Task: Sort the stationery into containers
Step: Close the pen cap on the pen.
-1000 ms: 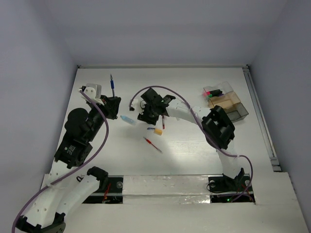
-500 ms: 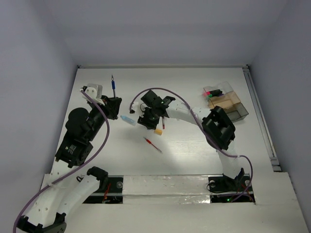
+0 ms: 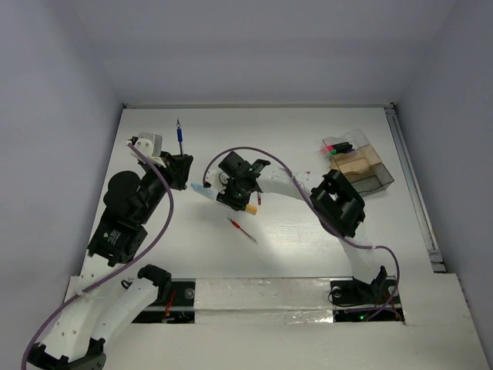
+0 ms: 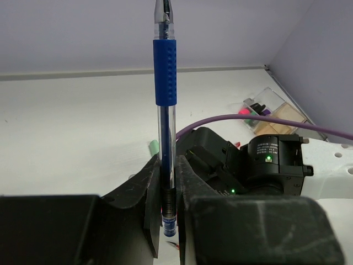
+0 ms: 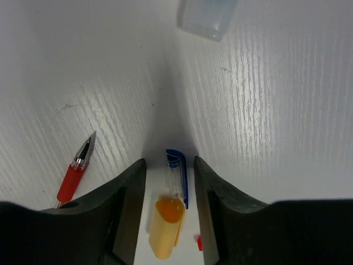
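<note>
We have the left gripper (image 4: 168, 204) clamped on the blue pen (image 4: 165, 72), well apart from the box (image 3: 376, 176). The right gripper (image 5: 169, 165) is half open, empty, straddling the orange eraser (image 5: 165, 229) and a clear pen (image 5: 177, 176) cap. Closing now, we may pinch both.

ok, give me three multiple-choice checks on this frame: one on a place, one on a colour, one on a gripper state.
1. Where is the compartment box?
A. by the left arm's base
B. at the table's far right
C. mid-table

2. What colour is the pen in the left gripper?
A. red
B. green
C. blue

3. How is the right gripper?
A. open over the orange eraser
B. shut on a red pen
C. shut, empty

Answers: 1 B, the top view shows it by the right edge. 2 C, the left wrist view shows a blue grip sleeve. 3 A, its fingers stand apart either side of the eraser.
</note>
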Robot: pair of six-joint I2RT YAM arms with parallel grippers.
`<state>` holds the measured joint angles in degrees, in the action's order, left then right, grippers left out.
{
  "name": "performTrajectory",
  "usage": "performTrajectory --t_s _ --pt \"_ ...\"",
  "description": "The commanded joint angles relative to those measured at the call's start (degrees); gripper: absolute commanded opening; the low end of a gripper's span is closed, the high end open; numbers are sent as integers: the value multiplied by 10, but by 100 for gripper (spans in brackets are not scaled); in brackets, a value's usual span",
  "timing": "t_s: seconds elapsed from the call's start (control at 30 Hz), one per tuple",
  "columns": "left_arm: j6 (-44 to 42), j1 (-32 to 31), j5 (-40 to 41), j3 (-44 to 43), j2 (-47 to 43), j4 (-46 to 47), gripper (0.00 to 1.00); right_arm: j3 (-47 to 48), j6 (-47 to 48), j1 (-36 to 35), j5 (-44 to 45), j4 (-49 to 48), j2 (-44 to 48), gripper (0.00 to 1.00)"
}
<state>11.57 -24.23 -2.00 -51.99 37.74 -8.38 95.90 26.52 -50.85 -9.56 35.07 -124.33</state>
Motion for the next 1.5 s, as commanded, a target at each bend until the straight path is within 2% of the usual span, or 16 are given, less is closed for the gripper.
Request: performTrajectory --t_s 0.0,0.1,0.17,0.2,0.23,0.3,0.47,0.63,0.8,0.93,1.17,1.3,1.47 --pt "0 6 -9 7 -3 37 0 -11 -10 -7 42 -27 -12 42" --pt "0 6 -9 7 -4 37 0 -12 -11 -7 46 -30 -13 33" --pt "0 6 -8 7 -4 37 0 -13 -11 -7 43 -31 -13 19" --pt "0 6 -8 7 -4 37 0 -13 -10 -7 43 -34 -13 19" --pt "-1 6 -8 7 -5 37 0 -17 -11 -7 41 -39 -12 9" --pt "0 6 -9 8 -5 38 0 -25 -10 -7 38 -56 -7 0" --pt "1 6 -10 9 0 39 0 -40 -18 -2 17 -97 2 0" --pt "6 6 -30 13 -5 47 0 -81 -58 10 46 -236 78 0" --pt "21 6 -87 24 -6 71 0 -163 -161 10 79 -405 199 0" --pt "42 6 -156 38 0 96 0 -243 -233 10 111 -482 287 0" --pt "75 6 -288 92 -8 162 0 -321 -387 10 165 -581 414 0" --pt "81 6 -308 122 -12 181 0 -346 -470 10 182 -652 464 0" --pt "85 6 -315 128 -12 188 0 -367 -559 10 205 -743 475 0"
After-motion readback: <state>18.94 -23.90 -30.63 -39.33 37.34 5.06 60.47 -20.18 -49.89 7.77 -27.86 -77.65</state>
